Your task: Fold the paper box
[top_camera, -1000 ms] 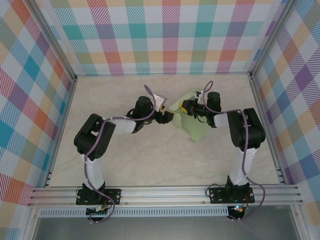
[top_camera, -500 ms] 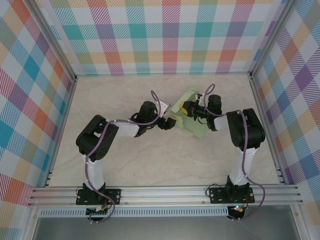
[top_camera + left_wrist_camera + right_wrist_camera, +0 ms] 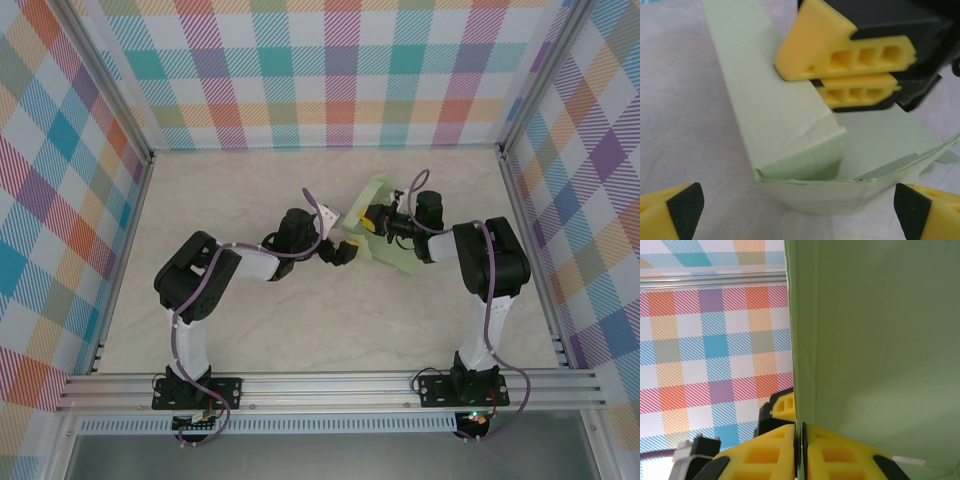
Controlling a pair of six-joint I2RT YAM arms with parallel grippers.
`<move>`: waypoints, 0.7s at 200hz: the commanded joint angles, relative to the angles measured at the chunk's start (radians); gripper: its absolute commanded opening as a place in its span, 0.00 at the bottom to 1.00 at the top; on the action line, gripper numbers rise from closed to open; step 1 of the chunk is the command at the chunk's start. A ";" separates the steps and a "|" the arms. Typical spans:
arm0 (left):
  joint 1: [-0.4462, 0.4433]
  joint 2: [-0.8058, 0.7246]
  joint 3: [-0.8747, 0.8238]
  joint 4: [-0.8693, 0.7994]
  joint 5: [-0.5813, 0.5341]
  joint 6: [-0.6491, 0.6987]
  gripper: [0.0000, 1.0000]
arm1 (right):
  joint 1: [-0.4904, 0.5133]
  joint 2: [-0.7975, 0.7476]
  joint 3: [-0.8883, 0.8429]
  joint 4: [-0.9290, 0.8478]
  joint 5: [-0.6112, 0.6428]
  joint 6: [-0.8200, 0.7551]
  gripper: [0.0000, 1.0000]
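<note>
Pinching an upright wall of the paper box [image 3: 880,340], your right gripper [image 3: 801,450] is clenched on the thin card. Your left gripper [image 3: 799,212] is spread wide and holds nothing, its fingertips [image 3: 685,210] flanking the box's near open end. The half-folded box sits on the table [image 3: 250,330] between both grippers, toward the far side.

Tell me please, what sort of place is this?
Probably a robot test cell, not a home or shop: the pale table is walled by checked panels on an aluminium frame, and the left arm and right arm are bolted to its near edge, with a paper box between them.
</note>
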 commanded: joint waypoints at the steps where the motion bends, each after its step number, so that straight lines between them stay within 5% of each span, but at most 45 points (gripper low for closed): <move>1: -0.015 0.010 -0.018 0.132 0.019 -0.009 1.00 | 0.014 -0.033 -0.035 -0.109 0.008 0.017 0.12; 140: -0.064 0.042 0.112 -0.086 -0.126 0.038 0.98 | 0.035 -0.128 -0.112 -0.045 0.137 0.063 0.19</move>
